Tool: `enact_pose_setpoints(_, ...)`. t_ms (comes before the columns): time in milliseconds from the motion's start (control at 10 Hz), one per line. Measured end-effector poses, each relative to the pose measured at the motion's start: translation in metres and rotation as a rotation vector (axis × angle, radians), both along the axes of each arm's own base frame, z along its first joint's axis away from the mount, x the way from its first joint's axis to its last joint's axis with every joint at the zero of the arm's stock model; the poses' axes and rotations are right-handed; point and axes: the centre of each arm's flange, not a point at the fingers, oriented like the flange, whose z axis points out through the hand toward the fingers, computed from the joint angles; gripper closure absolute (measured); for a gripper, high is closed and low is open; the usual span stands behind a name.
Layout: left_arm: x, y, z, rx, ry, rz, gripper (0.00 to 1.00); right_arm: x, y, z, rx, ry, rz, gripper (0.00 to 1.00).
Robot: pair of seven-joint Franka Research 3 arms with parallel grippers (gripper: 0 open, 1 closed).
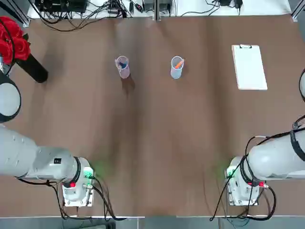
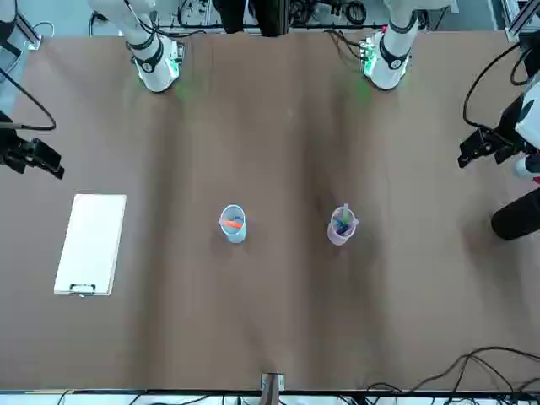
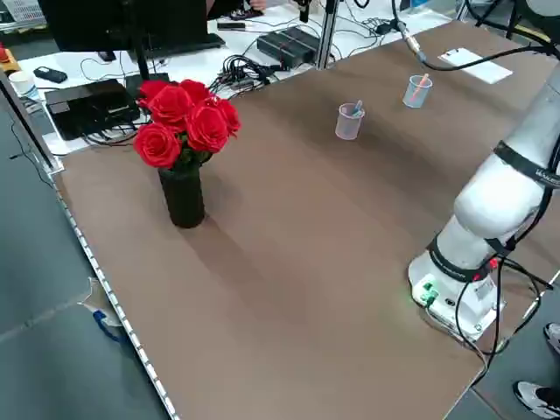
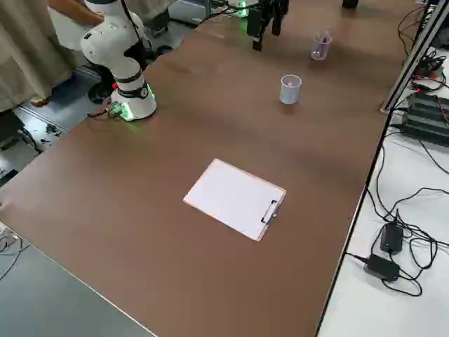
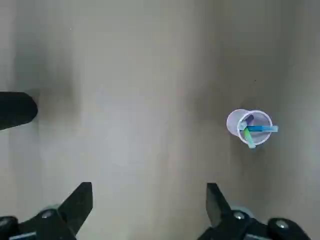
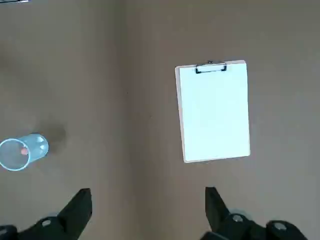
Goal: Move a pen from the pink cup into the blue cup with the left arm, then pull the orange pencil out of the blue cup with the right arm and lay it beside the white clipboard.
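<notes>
The left gripper (image 5: pixel 150 200) comes nearest to its own wrist camera, its two fingers spread wide with nothing between them, presumably so that they can pass either side of a pen. Beyond them stands the pink cup (image 5: pixel 234 123), a green pen (image 5: pixel 248 136) and a blue pen (image 5: pixel 260 128) leaning out over its rim; that lean leaves their ends free to be pinched. In the right wrist view, the right gripper (image 6: pixel 149 202) has its fingers wide apart too, and empty, above the table between the blue cup (image 6: pixel 38 146) and the white clipboard (image 6: pixel 215 112), a handy place for a carry from one to the other. From overhead, both cups stand upright and well apart, the pink one on the left arm's side, the blue one nearer the right, which suits the split of work; the orange pencil (image 1: pixel 179 64) slants up out of the blue cup, its end within a gripper's reach. In the front view, bare table (image 2: pixel 173 245) lies between the blue cup and the clipboard, likely the spot for laying the pencil down. The pen's transfer has yet to be done, so the left arm should go first.
</notes>
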Motion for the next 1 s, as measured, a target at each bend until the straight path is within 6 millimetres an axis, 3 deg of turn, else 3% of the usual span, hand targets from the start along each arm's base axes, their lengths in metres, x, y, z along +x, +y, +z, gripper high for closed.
enact_pose_setpoints(400,0.0,-0.004,-0.002,0.0,0.004,-0.008,0.01,0.0,0.004,0.001,0.001,-0.004,0.008,0.0)
enact_pose_setpoints(500,0.0,-0.013,-0.007,0.001,0.014,-0.025,0.01,0.0,0.004,0.001,0.001,-0.004,0.008,0.0)
enact_pose_setpoints(1000,0.013,-0.151,-0.092,0.088,0.094,-0.103,0.01,0.0,0.004,0.001,0.001,-0.006,0.009,0.0)
